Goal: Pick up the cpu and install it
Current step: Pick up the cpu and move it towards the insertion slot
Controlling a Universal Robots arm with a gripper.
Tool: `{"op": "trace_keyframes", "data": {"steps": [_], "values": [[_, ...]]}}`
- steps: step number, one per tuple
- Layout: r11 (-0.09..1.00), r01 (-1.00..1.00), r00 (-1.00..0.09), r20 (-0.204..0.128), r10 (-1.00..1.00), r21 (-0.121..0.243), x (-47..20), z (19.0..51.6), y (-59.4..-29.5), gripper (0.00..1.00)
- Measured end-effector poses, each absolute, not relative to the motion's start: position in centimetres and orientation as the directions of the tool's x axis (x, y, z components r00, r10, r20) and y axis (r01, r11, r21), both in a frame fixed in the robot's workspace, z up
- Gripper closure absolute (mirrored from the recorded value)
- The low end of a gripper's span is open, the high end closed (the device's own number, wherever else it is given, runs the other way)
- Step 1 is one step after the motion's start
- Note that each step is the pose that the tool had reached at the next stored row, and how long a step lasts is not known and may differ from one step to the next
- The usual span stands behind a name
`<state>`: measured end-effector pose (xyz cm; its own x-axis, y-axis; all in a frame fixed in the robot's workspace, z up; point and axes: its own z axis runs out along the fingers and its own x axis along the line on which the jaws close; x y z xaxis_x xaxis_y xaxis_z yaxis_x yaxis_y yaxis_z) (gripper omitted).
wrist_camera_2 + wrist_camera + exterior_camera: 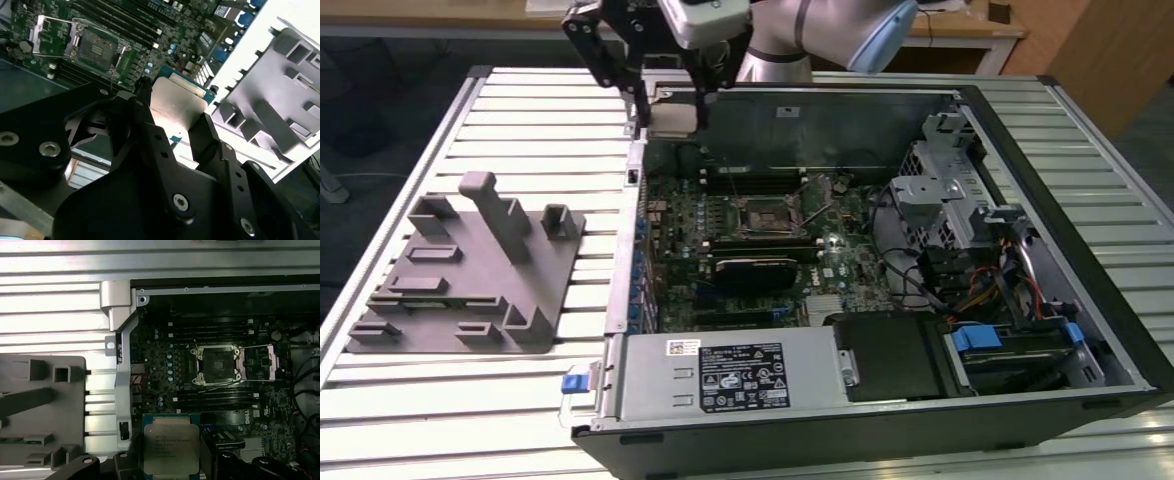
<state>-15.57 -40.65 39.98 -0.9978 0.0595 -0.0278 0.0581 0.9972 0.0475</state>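
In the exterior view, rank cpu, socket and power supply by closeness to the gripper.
1. cpu, held in the gripper, above the far corner of the case.
2. socket, middle of the motherboard.
3. power supply, along its near edge.

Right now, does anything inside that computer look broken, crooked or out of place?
Nothing looks damaged or spilled. One oddity: the socket sits empty with its metal cover flipped open, while the cpu is clamped between the fingers over the case edge.
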Motion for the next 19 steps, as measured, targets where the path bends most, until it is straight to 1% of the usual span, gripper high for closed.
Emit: {"op": "trace_keyframes", "data": {"steps": [12, 19], "values": [[0.997, 0.058, -0.998, -0.025, 0.059, 0.047, -11.0, 38.6, -40.5, 0.46], [0.997, 0.056, -0.998, -0.025, 0.057, 0.047, -9.7, 37.4, -40.3, 0.46]]}}
